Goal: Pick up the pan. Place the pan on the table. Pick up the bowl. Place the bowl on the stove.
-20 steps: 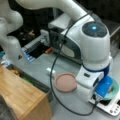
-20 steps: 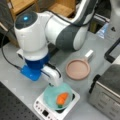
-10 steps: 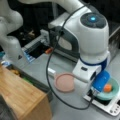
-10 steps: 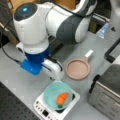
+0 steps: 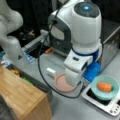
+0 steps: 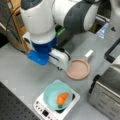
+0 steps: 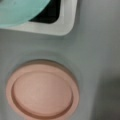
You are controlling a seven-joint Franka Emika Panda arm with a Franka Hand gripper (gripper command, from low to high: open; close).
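Gripper above the pan, bowl already on the stove

The gripper (image 6: pixel 64 65) hung low, close beside the pan (image 6: pixel 78 69); whether its jaws were wide or narrow could not be told. The pan (image 7: pixel 41 90) lay flat on the table (image 6: pixel 22 77), just beside the stove (image 6: pixel 68 106), which carried the bowl (image 6: pixel 57 96).

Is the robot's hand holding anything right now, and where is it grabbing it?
Nothing. The pan lies free on the table, and the bowl sits on the stove.
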